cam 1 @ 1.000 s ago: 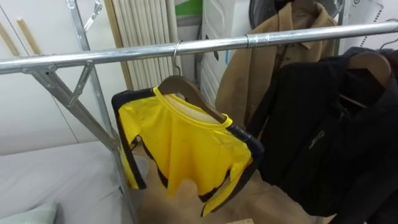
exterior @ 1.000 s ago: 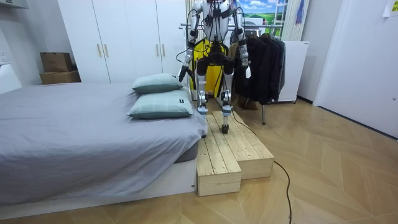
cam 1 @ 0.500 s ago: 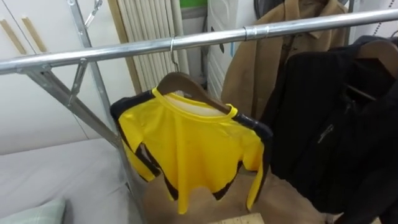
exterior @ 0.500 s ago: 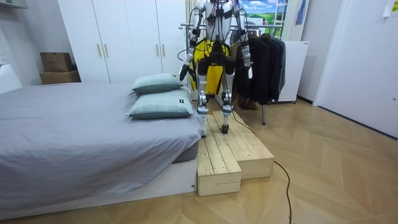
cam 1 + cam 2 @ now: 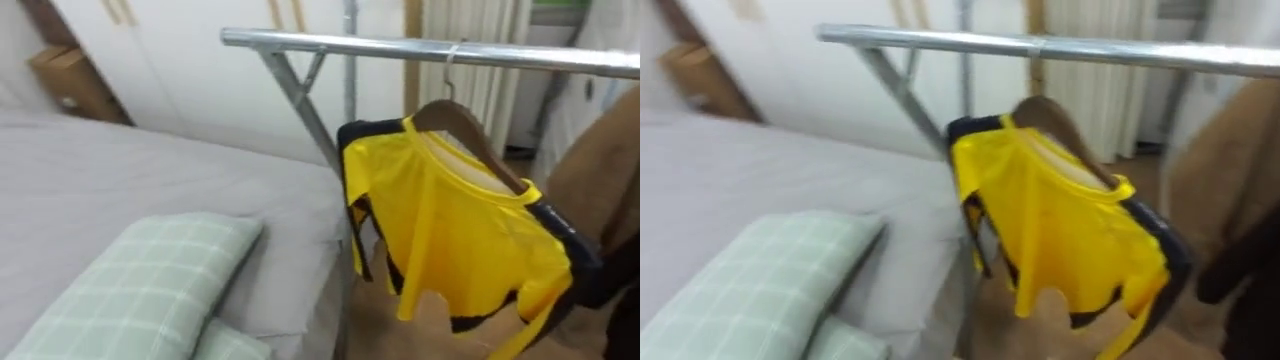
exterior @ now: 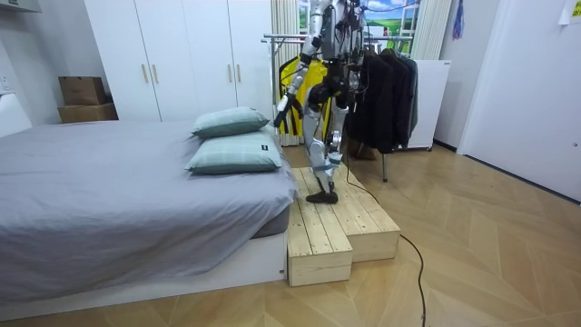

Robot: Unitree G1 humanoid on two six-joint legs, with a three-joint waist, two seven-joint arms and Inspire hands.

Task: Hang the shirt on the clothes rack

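A yellow shirt with dark trim (image 5: 455,235) hangs on a wooden hanger (image 5: 462,128), hooked over the metal rail (image 5: 400,46) of the clothes rack near its left end. No hand touches it. In the room view I stand on the wooden platform (image 6: 340,222) between bed and rack, turned toward the room view's left. My left hand (image 6: 283,109) hangs low in front of me. My right hand (image 6: 350,88) is at my side by the dark coats. The yellow shirt (image 6: 300,77) shows just behind me.
A grey bed (image 5: 120,190) with green checked pillows (image 5: 150,290) lies at the left, close to the rack's slanted leg (image 5: 300,100). A brown coat (image 5: 600,170) and dark coats (image 6: 386,95) hang further right on the rail. White wardrobes (image 6: 182,54) stand behind.
My view has swung left, from the coats to the bed and pillows. In the room view I have turned toward the bed and shifted my feet on the platform. The shirt stays on the rail.
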